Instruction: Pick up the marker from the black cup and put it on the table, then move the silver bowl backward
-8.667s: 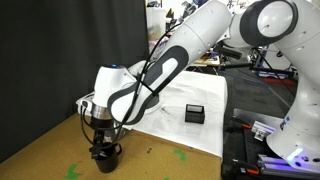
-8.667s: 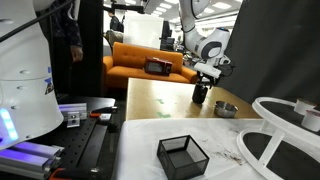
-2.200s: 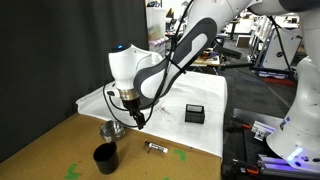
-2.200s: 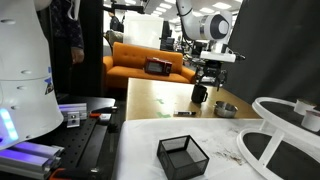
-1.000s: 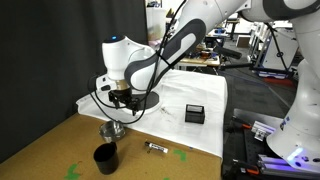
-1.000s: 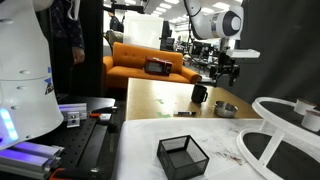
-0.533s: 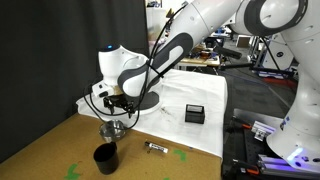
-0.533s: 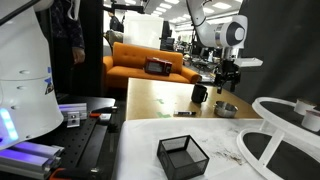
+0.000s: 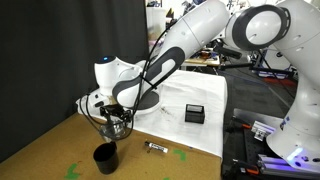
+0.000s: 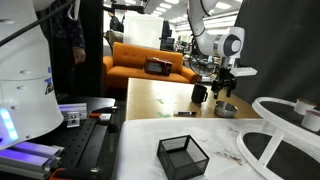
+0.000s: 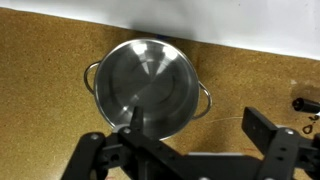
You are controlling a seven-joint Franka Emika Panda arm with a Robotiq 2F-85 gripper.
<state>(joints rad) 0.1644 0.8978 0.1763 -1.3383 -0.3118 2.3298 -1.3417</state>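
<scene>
1. The bench carries everything. In the wrist view the white cloth covers it at 12 o'clock from the silver bowl, so that is where "backward" seems to lead.

2. My arm has swung over and dropped in the last couple of seconds. It went from hanging high between the bowl and the pen to standing low over the bowl.

3. My gripper is spread as wide as it goes and has hold of nothing. In the wrist view, one finger shows against the bowl's inside and the other stands outside, past the handle at 4 o'clock. I cannot tell whether either touches metal yet.

4. The silver bowl sits upright on the bare bench, just short of the cloth edge and right under me. It has not shifted during my descent.

5. The black cup stands at 6 o'clock from the bowl in an exterior view, near it but apart, and I am clear of it.

6. The marker lies flat on the bench at about 4 o'clock from the bowl, out of the cup. I judge the first half done. What remains is to close on the rim and move the bowl toward the cloth.
</scene>
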